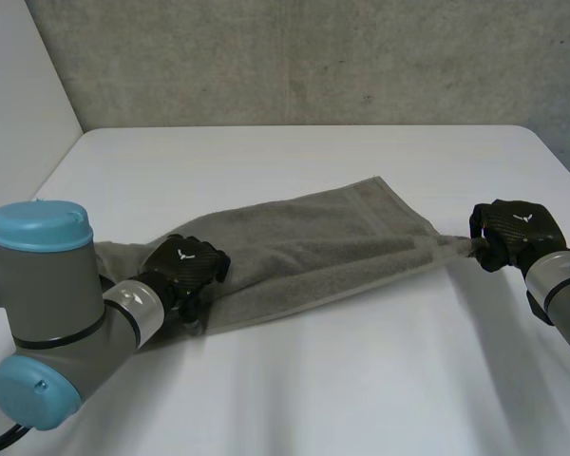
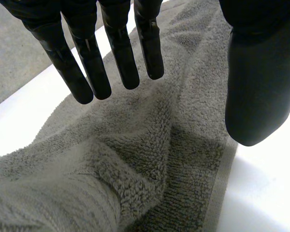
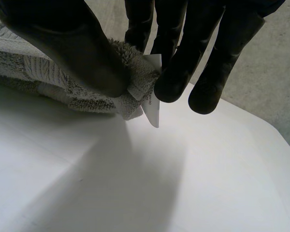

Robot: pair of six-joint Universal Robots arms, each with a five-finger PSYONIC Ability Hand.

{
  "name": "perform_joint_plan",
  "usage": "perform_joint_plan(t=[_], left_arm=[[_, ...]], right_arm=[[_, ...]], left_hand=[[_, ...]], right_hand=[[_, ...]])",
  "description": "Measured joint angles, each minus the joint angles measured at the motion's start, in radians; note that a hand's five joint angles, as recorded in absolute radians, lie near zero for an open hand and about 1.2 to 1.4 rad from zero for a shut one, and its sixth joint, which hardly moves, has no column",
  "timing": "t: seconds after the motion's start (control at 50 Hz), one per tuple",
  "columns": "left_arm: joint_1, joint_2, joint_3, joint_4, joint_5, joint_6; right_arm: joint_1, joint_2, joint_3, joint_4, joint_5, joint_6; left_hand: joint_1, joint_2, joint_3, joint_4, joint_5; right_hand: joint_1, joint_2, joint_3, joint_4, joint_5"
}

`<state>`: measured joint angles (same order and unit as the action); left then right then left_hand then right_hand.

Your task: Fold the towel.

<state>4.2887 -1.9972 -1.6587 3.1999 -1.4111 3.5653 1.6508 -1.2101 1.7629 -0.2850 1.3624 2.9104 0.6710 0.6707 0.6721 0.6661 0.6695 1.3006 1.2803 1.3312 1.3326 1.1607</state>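
Observation:
A grey towel [image 1: 304, 252] lies stretched across the white table [image 1: 294, 152], bunched and partly folded lengthwise. My left hand [image 1: 185, 266] rests over the towel's left end, near its front edge. In the left wrist view its fingers [image 2: 111, 53] are straight and spread above the pile of the towel [image 2: 150, 159], the thumb [image 2: 258, 87] apart from them, nothing pinched. My right hand [image 1: 513, 233] is at the towel's right corner. In the right wrist view its thumb [image 3: 72, 43] and fingers [image 3: 183, 63] pinch that corner of the towel [image 3: 63, 82], and a white label [image 3: 152, 106] sticks out below.
A grey concrete wall [image 1: 294, 57] stands behind the table's far edge. Bare tabletop lies in front of the towel and beyond it.

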Motion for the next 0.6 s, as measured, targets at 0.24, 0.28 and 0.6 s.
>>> perform_joint_plan(t=[0.24, 0.28, 0.6], left_arm=[[0.003, -0.046, 0.02, 0.0, -0.004, 0.002], [0.004, -0.049, 0.022, 0.0, -0.005, 0.003], [0.067, -0.1, 0.087, 0.003, -0.012, 0.089]], right_arm=[[-0.016, -0.014, 0.009, -0.031, 0.015, 0.009], [-0.027, -0.019, 0.009, -0.037, 0.017, 0.02], [-0.048, -0.024, 0.006, -0.039, 0.015, 0.044]], left_hand=[[0.095, 0.096, 0.094, 0.101, 0.093], [0.093, 0.093, 0.09, 0.098, 0.091], [0.081, 0.074, 0.076, 0.08, 0.076]], right_hand=[[0.003, 0.0, 0.0, 0.0, 0.0], [0.004, 0.0, 0.0, 0.0, 0.0], [0.005, 0.0, 0.0, 0.0, 0.0]])
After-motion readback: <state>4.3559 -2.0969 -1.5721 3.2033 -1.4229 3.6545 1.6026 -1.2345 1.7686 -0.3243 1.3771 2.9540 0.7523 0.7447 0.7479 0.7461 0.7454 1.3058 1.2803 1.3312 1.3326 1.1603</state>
